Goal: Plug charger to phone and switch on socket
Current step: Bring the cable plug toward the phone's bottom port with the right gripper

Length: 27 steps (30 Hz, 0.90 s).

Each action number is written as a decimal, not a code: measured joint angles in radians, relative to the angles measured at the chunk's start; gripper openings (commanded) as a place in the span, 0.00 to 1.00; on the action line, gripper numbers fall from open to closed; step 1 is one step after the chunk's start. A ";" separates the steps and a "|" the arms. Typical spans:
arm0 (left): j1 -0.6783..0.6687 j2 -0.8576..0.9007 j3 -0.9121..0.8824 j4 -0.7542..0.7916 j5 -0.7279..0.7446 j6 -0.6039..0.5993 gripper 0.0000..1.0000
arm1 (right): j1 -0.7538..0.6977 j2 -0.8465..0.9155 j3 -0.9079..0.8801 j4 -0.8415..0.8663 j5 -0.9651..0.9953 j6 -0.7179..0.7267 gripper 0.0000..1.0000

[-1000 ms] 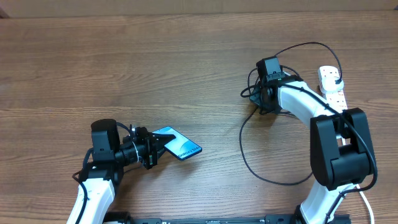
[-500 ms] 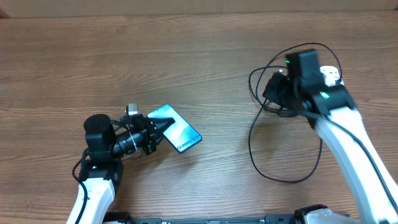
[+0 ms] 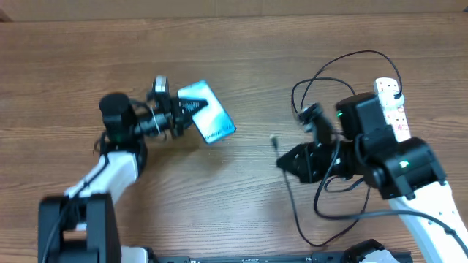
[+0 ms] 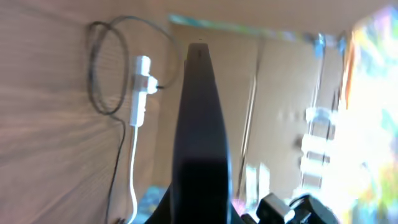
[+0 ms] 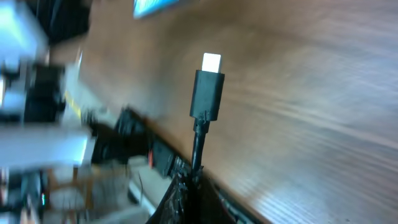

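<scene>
Pinched in the left gripper (image 3: 189,115), the phone (image 3: 212,121) lies toward the table's (image 3: 234,58) left edge from the charger tip (image 3: 273,139) clamped by the right gripper (image 3: 284,162), its long axis slanting toward that tip.

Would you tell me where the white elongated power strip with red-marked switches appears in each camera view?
Overhead: the white power strip lies at the right edge, upper half.
Left wrist: the strip is upper left, running up the picture.
Right wrist: not in it.
Shared landmark: the thin black charger cable, visible in all three views.
</scene>
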 measured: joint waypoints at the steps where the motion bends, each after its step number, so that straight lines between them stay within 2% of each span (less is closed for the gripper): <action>1: -0.002 0.026 0.032 0.021 0.023 0.000 0.04 | 0.027 0.000 -0.007 0.003 -0.005 -0.006 0.04; 4: -0.010 0.087 0.106 0.042 0.092 0.002 0.04 | 0.105 0.000 -0.049 0.047 -0.008 -0.016 0.04; 8: -0.049 0.113 0.119 0.042 0.141 0.033 0.04 | 0.183 0.003 -0.124 0.138 0.005 -0.009 0.04; 14: -0.109 0.113 0.119 0.048 0.174 0.086 0.04 | 0.209 0.020 -0.146 0.249 0.084 0.043 0.04; 21: -0.121 0.113 0.119 0.037 0.144 0.098 0.04 | 0.209 0.028 -0.146 0.291 0.114 0.086 0.04; 27: -0.137 0.113 0.119 0.032 0.087 0.053 0.04 | 0.213 0.064 -0.146 0.296 0.121 0.116 0.04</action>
